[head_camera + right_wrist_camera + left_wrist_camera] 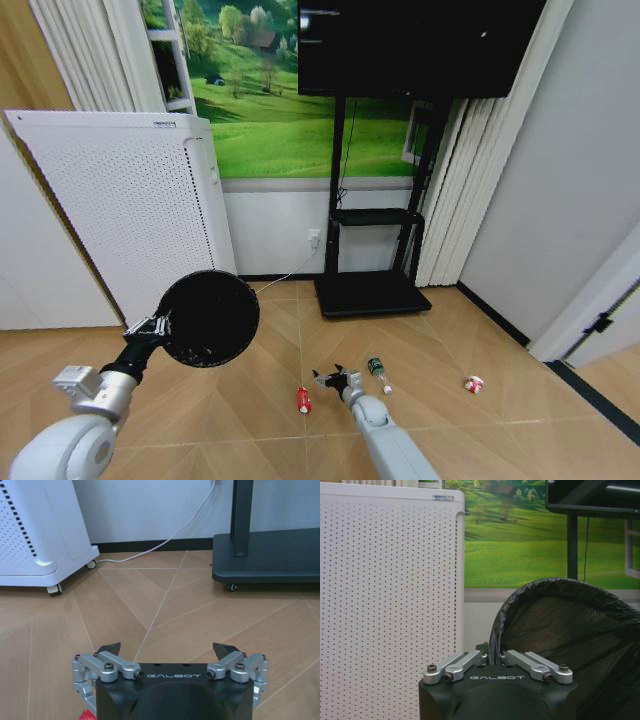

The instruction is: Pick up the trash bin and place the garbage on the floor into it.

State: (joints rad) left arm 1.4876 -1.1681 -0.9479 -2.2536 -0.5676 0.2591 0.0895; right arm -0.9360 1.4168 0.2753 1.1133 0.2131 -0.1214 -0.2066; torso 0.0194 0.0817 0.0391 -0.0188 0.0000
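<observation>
With our right gripper (335,380) spread open low over the floor, the red can (304,400) at its eight o'clock, and our left gripper (160,326) clamping the raised bin (208,318) by its rim, we judge the next move needs a descent onto the can.

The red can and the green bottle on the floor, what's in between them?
In the head view, the right gripper, fingers open, hangs low between the red can and the green bottle. Around it there is bare wooden floor.
</observation>
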